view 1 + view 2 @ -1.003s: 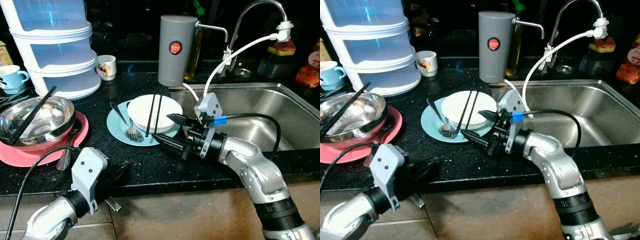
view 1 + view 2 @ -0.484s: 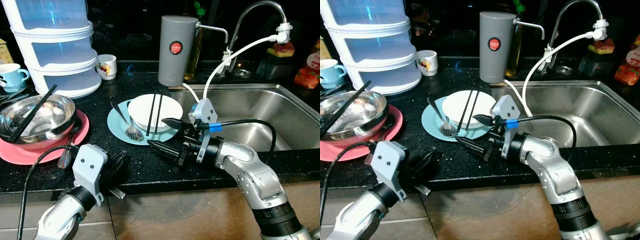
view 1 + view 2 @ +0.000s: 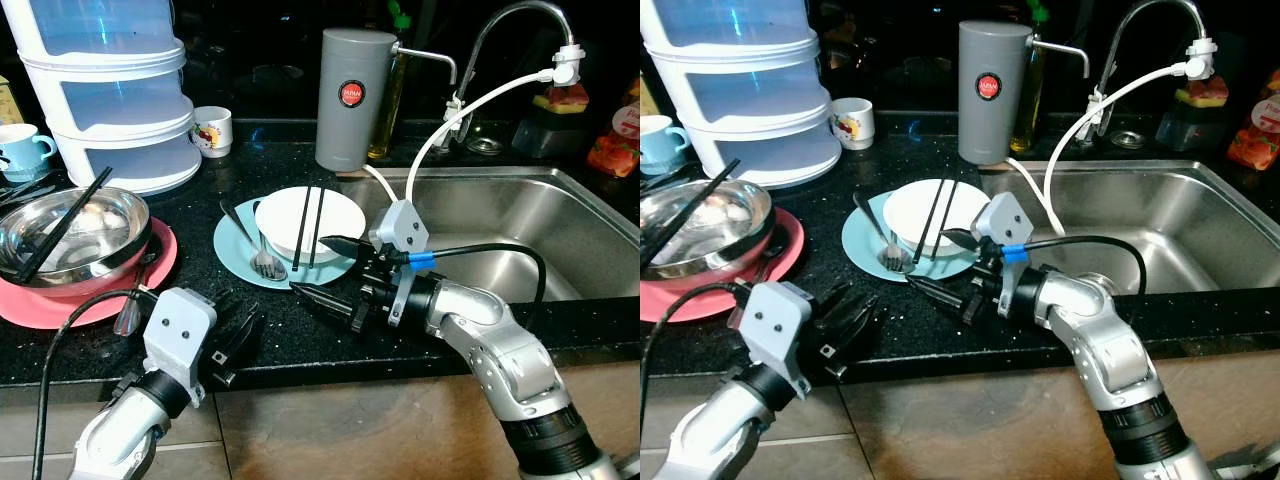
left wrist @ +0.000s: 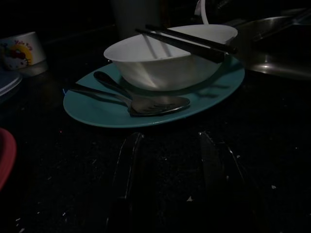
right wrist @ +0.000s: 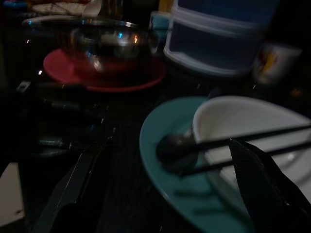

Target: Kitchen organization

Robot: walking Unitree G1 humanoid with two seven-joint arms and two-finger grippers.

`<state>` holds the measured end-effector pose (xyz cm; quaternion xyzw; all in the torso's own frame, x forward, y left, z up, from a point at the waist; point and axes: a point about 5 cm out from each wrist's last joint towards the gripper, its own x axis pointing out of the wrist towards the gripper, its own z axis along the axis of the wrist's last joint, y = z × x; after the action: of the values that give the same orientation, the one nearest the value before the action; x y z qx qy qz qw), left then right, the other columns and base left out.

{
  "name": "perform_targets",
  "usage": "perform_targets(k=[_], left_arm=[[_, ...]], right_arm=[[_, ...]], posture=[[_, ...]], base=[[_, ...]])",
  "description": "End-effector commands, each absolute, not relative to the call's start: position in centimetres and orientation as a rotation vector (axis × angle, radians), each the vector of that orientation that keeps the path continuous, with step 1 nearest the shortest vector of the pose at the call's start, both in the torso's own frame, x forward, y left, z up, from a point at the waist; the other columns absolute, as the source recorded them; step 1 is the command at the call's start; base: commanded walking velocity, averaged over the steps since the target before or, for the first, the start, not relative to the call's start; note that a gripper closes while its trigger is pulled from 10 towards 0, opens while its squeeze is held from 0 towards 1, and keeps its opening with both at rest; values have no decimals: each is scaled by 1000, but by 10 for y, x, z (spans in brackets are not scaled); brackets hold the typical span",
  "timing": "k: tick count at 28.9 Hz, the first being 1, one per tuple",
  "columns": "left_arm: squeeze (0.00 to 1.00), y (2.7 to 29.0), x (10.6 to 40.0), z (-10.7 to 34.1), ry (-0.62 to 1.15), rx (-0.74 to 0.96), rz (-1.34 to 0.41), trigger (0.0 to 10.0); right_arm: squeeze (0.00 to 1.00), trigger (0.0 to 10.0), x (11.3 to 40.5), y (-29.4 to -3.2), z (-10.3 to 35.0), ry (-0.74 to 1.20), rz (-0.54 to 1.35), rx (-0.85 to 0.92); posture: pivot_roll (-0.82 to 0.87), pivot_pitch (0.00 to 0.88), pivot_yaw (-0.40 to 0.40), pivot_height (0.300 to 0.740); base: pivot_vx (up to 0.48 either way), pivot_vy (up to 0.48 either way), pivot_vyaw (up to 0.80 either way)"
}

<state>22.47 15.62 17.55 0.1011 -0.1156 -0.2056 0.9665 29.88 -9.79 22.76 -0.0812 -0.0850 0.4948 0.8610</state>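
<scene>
- Black speckled worktop (image 3: 300, 330) carries a teal plate (image 3: 235, 255) with a white bowl (image 3: 340, 218), two black chopsticks (image 3: 309, 228) across its rim and a fork (image 3: 265, 263) beside it
- Left wrist view brings out the fork's tines and a cartoon mug (image 4: 19, 48); its lettering is too small to read
- Right wrist view shows a steel bowl (image 5: 104, 41) on a red plate (image 5: 104, 77)
- Right tool (image 3: 322, 270) hovers spread at the plate's near edge, holding nothing
- Left tool (image 3: 237, 340) sits spread at the worktop's front edge, empty
</scene>
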Motion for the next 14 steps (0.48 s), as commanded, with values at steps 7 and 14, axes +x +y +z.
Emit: perform_targets(k=[7,14], left_arm=[[0,159,223,167,-196,205,-404,10000],[0,156,220,166,-188,196,-436,10000]], right_arm=[[0,10000,289,-88,238,-381,1049,-263],[0,10000,285,-91,228,-432,1057,-448]], posture=[[45,54,-71,740],[45,54,-73,740]], base=[[0,0,0],[0,0,0]])
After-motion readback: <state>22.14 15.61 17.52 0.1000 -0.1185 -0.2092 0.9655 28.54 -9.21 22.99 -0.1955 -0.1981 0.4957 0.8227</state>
